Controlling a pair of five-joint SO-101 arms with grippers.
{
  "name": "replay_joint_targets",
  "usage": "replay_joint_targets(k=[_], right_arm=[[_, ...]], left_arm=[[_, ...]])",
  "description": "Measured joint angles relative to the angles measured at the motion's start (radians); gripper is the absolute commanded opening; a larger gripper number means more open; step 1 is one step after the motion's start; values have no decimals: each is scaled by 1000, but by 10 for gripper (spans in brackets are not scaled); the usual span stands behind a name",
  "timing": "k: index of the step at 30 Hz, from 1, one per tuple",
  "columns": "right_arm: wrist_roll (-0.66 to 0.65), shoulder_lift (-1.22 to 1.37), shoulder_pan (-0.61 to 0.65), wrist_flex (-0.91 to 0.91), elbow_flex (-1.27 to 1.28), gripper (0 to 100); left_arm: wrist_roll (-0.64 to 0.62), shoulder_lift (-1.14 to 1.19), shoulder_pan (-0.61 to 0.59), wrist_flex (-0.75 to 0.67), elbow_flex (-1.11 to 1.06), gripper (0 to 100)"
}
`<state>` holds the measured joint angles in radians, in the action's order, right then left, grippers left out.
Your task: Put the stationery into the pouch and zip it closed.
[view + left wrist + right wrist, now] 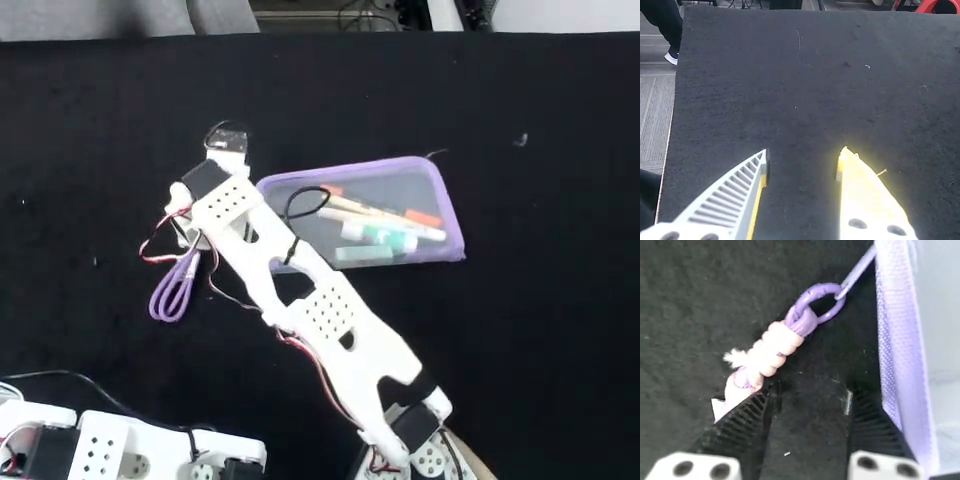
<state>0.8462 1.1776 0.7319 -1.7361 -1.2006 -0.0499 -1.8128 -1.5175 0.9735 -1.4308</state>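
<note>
A translucent pouch [400,195] with purple edging lies flat mid-table, and several pens and markers [385,230] show through its side. Its purple wrist strap [175,290] loops off the left end. My right gripper [222,150] hangs over that left end. In the right wrist view this gripper [807,397] is open, just short of the purple zipper ring [817,302] and its knotted pale cord [775,352]. The pouch's edge [895,340] runs beside one finger. My left gripper [802,162] is open over bare black cloth, holding nothing.
Black cloth [540,330] covers the table, with wide free room right of and in front of the pouch. The left arm's base [100,450] sits at the near left corner. The table's left edge [675,100] drops to the floor.
</note>
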Motion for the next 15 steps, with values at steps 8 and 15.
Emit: replay_joint_targets(k=[8, 15], right_arm=[[0, 3, -25, 0, -118, 205], [17, 3, -26, 0, -305, 206]], left_arm=[[0, 0, 0, 0, 0, 232], [0, 0, 0, 0, 0, 232]])
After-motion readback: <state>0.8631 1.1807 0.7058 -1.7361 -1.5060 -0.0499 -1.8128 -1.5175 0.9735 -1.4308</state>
